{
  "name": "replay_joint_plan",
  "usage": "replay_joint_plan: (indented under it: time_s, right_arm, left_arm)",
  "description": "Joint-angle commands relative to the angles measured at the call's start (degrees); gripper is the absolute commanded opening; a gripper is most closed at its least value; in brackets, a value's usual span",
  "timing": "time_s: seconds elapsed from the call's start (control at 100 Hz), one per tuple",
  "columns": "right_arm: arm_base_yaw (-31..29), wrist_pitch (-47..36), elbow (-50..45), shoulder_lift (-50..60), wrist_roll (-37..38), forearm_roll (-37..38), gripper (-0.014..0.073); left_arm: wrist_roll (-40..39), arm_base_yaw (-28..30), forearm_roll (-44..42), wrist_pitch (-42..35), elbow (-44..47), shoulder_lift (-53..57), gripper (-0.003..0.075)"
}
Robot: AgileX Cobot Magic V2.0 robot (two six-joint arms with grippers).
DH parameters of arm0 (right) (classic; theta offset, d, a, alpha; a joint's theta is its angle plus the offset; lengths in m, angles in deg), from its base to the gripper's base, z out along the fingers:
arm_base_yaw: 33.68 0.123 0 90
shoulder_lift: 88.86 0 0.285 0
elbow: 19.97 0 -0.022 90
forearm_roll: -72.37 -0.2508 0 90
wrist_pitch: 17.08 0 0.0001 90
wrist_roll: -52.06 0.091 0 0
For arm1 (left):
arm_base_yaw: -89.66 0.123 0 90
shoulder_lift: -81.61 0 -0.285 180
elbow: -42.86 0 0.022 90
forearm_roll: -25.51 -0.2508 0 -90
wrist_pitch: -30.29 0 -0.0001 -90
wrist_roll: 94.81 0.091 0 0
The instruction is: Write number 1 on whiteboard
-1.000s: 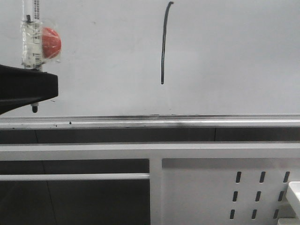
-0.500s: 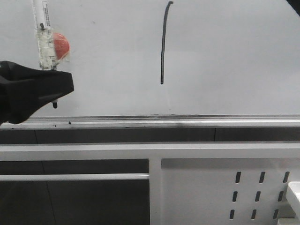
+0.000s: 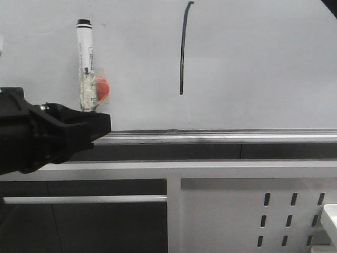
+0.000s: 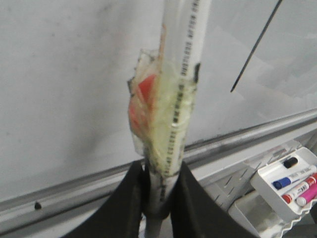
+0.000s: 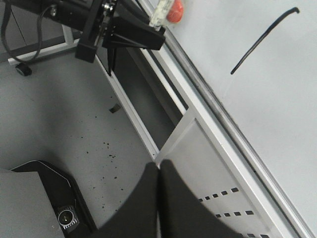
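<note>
Whiteboard [image 3: 253, 63]: marked with the number 1 [image 3: 182, 50].
Left gripper [image 4: 159, 191]: clamped on an upright marker [image 3: 85, 58].
Right gripper [image 5: 158, 186]: fingers pressed together, nothing held.

A white marker [image 3: 85, 63] with a black end is seen sticking up out of the left gripper [image 3: 95, 124], and a red round blob [image 3: 100, 87] is taped to its barrel with messy clear tape [image 4: 166, 124]. Below and to the right of that gripper, a white perforated frame [image 3: 253, 211] can be made out. A small white tray [image 4: 290, 178] is parked off to the gripper's side, loaded with blue, red, pink and black-capped pens. Grey speckled floor [image 5: 74, 124] is seen beneath.
</note>
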Motion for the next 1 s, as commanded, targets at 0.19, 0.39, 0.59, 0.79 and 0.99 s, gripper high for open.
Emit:
replay_joint_plan:
  time_s: [0.19, 0.39, 0.59, 0.79, 0.99]
  right_arm:
    - [-0.3, -5.0, 1.5, 0.5, 0.1, 1.8, -0.0069]
    - [-0.3, -5.0, 1.5, 0.5, 0.1, 1.8, -0.0069]
    - [-0.3, -5.0, 1.5, 0.5, 0.1, 1.8, -0.0069]
    - [-0.3, -4.9, 1.5, 0.5, 0.1, 1.8, -0.0069]
    - [-0.3, -4.7, 1.5, 0.5, 0.1, 1.8, -0.0069]
  left_arm:
    - [-0.4, 0.6, 2.5, -10.4, -4.0, 1.4, -0.002]
    - [-0.3, 0.6, 5.0, -10.5, -4.2, 1.4, -0.002]
    - [0.0, 0.6, 5.0, -11.3, -4.2, 1.4, -0.002]
    - [0.0, 0.6, 5.0, -13.2, -4.2, 1.4, -0.0019]
    - [1.9, 0.6, 5.3, -13.1, -4.2, 1.4, 0.0122]
